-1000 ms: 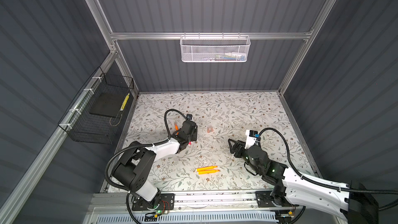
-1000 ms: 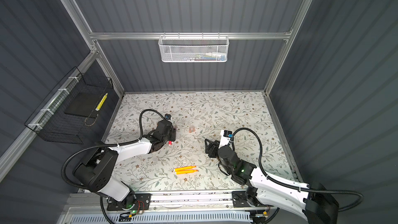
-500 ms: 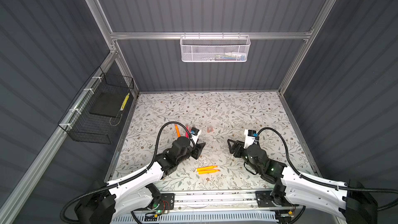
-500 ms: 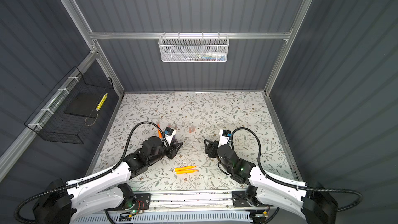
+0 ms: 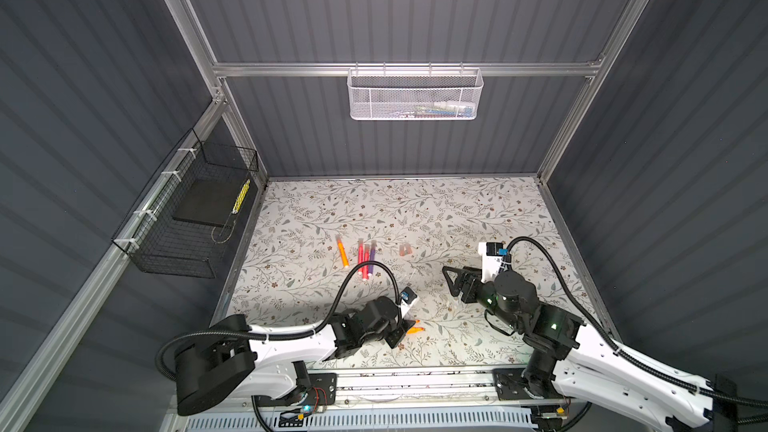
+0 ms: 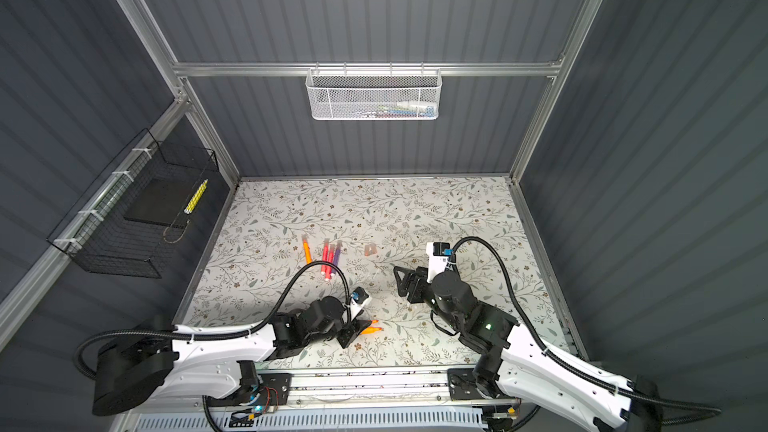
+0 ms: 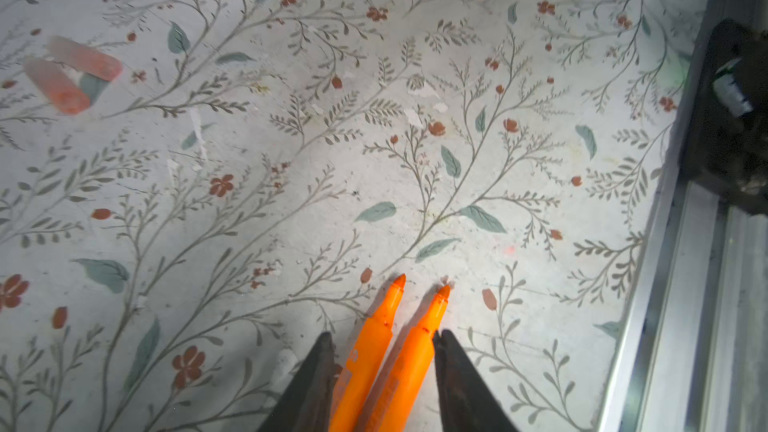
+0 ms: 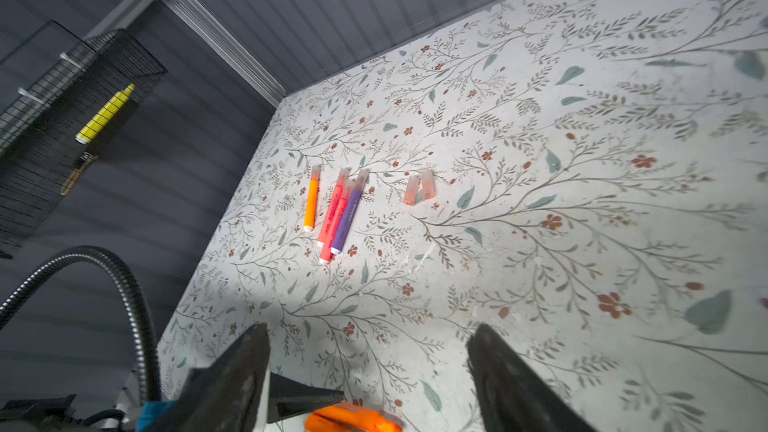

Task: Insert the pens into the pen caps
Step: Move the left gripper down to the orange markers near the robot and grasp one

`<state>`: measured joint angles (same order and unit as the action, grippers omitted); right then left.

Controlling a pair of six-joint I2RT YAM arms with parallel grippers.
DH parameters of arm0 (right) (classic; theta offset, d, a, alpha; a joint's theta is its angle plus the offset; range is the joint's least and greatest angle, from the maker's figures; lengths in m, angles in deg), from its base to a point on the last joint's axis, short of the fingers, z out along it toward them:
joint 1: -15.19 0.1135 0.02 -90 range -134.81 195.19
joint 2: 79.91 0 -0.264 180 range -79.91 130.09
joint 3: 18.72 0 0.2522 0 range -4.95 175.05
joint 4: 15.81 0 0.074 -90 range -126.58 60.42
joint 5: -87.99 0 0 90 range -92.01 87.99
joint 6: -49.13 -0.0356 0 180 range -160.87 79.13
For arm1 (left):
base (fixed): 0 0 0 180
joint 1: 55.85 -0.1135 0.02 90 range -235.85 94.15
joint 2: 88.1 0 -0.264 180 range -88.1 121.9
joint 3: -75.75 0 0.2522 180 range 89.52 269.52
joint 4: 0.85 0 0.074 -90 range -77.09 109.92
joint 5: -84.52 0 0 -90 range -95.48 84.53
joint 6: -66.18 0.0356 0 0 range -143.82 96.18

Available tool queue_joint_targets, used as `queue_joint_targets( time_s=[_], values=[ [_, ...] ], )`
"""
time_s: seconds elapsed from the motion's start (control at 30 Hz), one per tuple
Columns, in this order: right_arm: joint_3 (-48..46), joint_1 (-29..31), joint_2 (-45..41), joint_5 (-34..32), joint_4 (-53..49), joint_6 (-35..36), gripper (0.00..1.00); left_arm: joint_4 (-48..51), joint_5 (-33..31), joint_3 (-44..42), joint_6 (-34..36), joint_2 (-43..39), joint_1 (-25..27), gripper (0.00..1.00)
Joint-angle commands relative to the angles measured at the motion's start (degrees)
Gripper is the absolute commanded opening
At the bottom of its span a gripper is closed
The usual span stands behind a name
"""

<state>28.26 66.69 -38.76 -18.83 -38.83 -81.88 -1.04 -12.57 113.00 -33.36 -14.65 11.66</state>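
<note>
Two orange pens (image 7: 376, 342) lie between the jaws of the left gripper (image 7: 384, 336), just swung over from the four capped pens (image 8: 347, 214) — pinched or not, unclear; the right gripper (image 8: 370, 330) hangs spread, empty — this last pair seems next, its pen caps (image 8: 428, 184) loose beside that row.

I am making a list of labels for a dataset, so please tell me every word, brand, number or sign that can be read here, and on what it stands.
No text is readable.
Pink marker pens: print along the barrel, too small to read.
Purple marker pen: print along the barrel, blurred.
Orange marker pen: small mark on the barrel, unreadable.
</note>
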Motion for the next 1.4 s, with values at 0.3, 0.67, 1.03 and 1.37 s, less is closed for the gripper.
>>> queue_joint_targets(
  time_s=[0.3, 0.67, 1.03, 1.37],
  values=[
    [1.86, -3.78, -6.40, -1.86, -17.59, 2.38, 0.79, -0.84, -9.85, 0.89, 0.05, 2.53, 2.19, 0.43],
    [2.39, -4.02, -7.44, -1.99, -17.99, 2.54, 0.79, 1.38, -8.70, 4.33, 0.66, 7.24, 2.19, 0.42],
    [1.92, -4.11, -7.66, -1.67, -17.70, 2.10, 0.79, 4.69, -15.83, 6.54, -1.93, 10.86, 2.10, 0.46],
    [1.14, -4.13, -7.79, -1.44, -17.15, 1.73, 0.79, 5.96, -14.79, 5.26, -5.98, 8.83, -3.07, 0.47]
  ],
)
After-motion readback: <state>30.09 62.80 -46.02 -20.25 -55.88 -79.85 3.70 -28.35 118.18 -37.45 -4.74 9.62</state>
